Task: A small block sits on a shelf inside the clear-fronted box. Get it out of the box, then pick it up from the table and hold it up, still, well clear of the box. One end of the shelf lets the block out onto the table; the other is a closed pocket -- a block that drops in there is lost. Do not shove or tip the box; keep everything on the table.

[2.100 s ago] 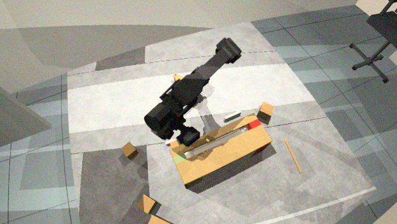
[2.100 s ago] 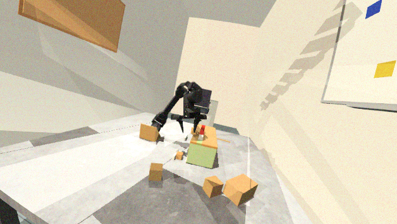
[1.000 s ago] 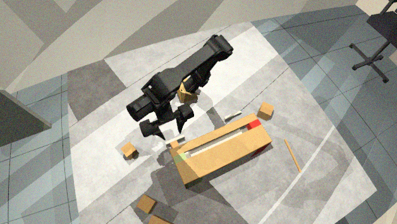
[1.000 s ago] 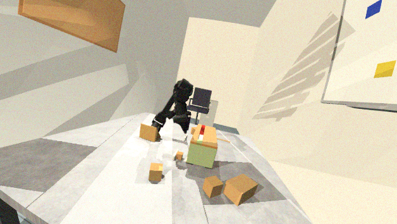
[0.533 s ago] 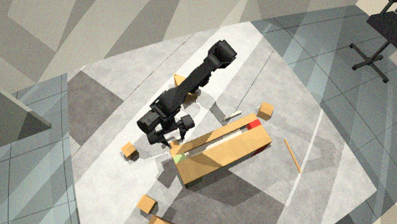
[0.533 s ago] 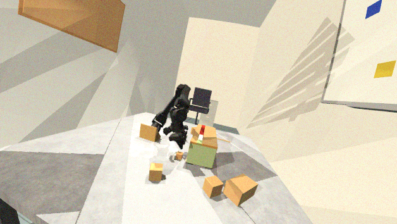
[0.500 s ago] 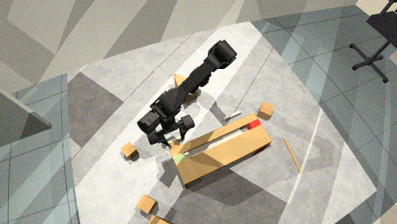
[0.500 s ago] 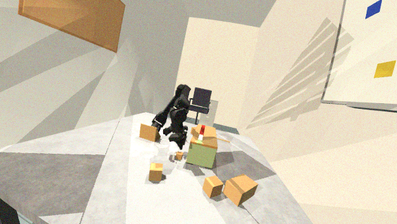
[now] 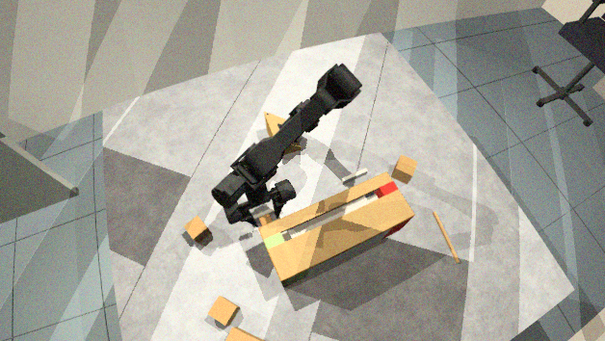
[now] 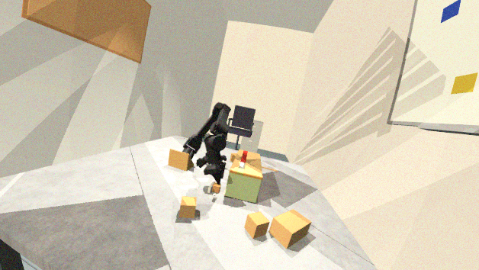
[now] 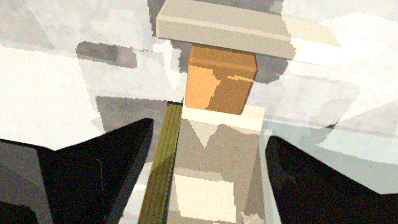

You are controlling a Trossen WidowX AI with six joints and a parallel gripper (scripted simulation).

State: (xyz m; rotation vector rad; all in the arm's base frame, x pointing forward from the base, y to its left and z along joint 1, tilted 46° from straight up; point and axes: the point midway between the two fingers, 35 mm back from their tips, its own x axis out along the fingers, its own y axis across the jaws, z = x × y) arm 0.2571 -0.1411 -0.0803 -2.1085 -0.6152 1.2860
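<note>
The small orange block is outside the box, on the table by the green-marked end. It lies against a pale low bar, beyond the end of a pale surface at the box's front. The box stands upright; its green end wall shows edge-on in the wrist view. My gripper is open, fingers apart and empty. It is low beside that end. In the wrist view the block appears ahead of the gap between the fingertips; its exact height is unclear.
Loose wooden blocks stand left of the box, near the camera and by the red end. A thin stick lies beyond the box. A wooden piece is beside the arm. Another pale bar lies along the front.
</note>
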